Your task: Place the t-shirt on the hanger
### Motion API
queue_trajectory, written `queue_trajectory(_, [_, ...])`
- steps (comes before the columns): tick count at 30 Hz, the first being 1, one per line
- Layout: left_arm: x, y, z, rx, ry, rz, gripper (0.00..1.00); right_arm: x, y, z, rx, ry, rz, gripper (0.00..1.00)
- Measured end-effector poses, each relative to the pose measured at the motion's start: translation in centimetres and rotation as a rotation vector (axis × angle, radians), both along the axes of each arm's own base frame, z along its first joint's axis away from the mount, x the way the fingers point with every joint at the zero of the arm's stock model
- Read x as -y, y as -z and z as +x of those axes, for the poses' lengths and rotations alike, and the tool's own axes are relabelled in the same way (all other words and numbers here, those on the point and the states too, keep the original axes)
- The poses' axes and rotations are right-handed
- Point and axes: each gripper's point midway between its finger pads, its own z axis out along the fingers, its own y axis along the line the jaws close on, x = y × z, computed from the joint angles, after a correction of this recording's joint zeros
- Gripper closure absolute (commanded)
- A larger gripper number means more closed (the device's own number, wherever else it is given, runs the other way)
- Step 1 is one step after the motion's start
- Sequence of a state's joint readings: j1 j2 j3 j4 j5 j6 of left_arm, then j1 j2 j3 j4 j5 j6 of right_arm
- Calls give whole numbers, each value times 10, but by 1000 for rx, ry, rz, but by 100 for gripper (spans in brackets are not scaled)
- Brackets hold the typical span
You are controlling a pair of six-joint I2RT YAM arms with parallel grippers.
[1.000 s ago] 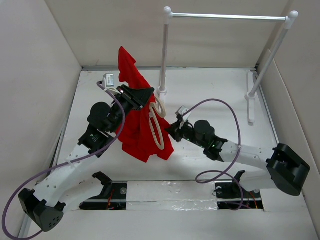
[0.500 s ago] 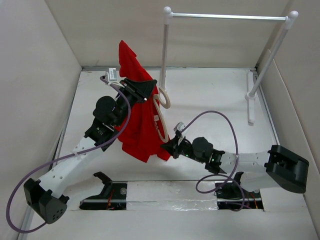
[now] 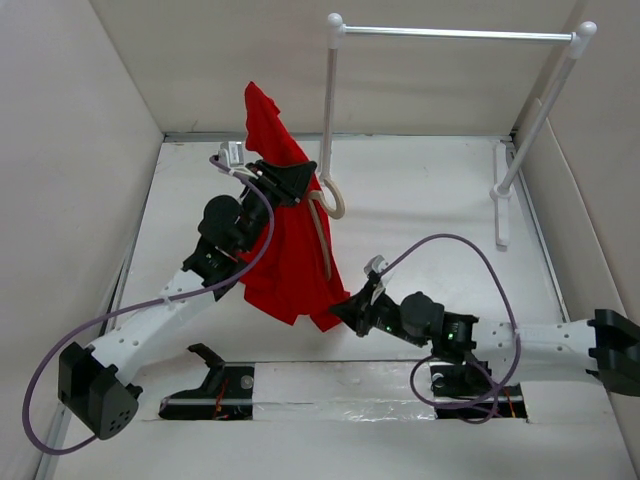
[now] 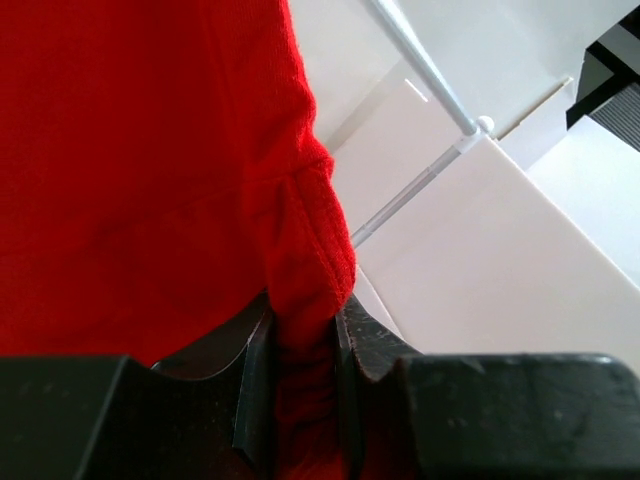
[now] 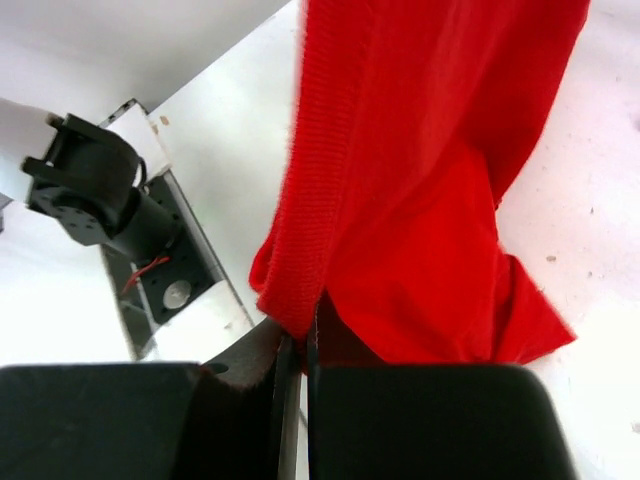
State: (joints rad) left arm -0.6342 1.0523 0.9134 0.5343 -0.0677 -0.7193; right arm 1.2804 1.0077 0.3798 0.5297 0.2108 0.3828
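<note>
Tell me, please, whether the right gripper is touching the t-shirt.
Touching. In the right wrist view, the right gripper is shut on the lower edge of the t-shirt, and the red cloth runs straight down between its fingers.

- Rack (image 3: 328, 100): white, two upright posts with ball caps, joined at the top by a thin metal rail (image 3: 455, 33). It stands toward the far right of the bench, and the right post rises from a flat white foot (image 3: 501, 205).
- Bench (image 3: 430, 190): white top, lightly scuffed.
- Walls (image 3: 70, 150): plain pale panels at the left, back and right.
</note>
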Motion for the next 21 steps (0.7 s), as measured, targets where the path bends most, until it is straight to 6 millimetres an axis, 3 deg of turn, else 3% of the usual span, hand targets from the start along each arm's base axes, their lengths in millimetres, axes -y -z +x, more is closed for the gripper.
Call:
queue_trajectory(3, [-3, 24, -3, -16, 0, -8, 100, 3, -18, -4, -24, 1, -22, 100])
queue_trajectory(7, [-1, 57, -4, -65, 14, -9, 100, 0, -55, -12, -37, -15, -20, 100])
queue_trajectory(10, [0, 72, -7, -89, 35, -25, 100, -8, -82, -12, -36, -22, -1, 100])
queue_trajectory(12, [2, 80, -10, -103, 49, -35, 100, -17, -86, -10, -42, -21, -2, 100])
queue_trajectory(14, [4, 88, -13, -121, 68, -39, 100, -27, -77, -7, -61, -15, -28, 100])
queue_trajectory(17, [5, 95, -20, -146, 101, -45, 100, -39, -36, -2, -107, 8, -136, 82])
queue_trajectory(18, [5, 95, -23, -154, 111, -49, 100, -40, -20, -1, -126, 18, -183, 72])
queue_trajectory(21, [6, 97, -32, -176, 148, -55, 100, -34, 16, -2, -168, 33, -298, 53])
